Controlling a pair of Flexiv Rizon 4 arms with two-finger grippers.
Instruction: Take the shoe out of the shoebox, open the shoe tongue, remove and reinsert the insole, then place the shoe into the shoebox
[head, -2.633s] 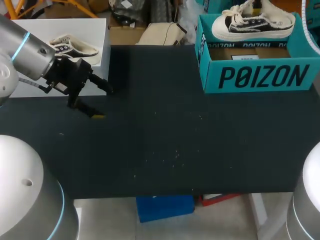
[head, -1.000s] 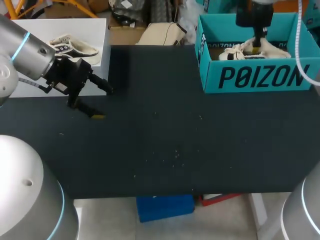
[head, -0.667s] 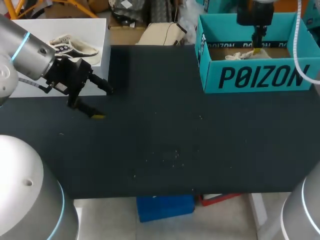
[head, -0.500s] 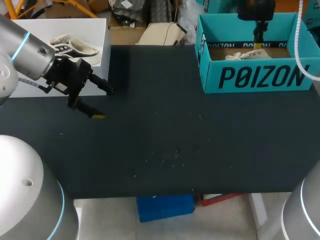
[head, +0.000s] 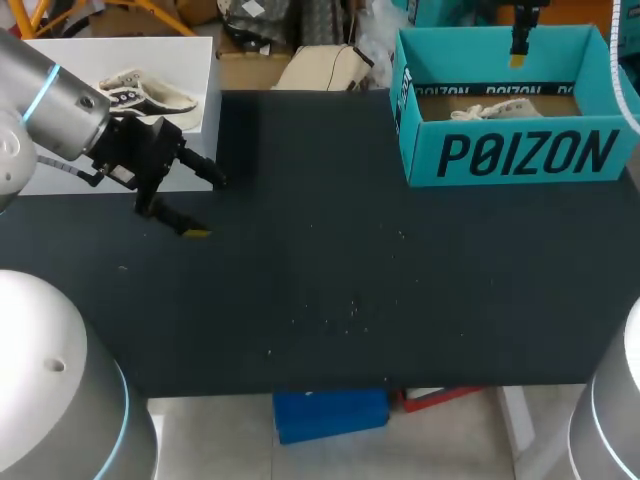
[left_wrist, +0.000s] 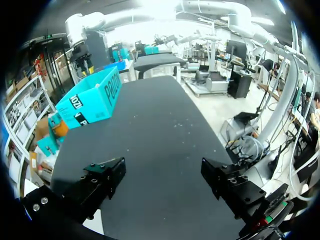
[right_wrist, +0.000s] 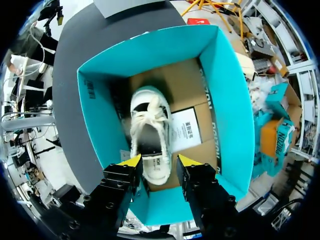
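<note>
Plainly, the white canvas shoe with black trim (right_wrist: 150, 132) lies sole down inside the teal cardboard shoebox (head: 520, 152), which stands at the far right of the dark bench (head: 350, 270). The right gripper (right_wrist: 160, 161) hangs above the box, its fingers apart, holding nothing and clear of the shoe. The left gripper (head: 205, 207) hovers over the bench's left side, well apart from the box, its fingers spread wide and empty.
</note>
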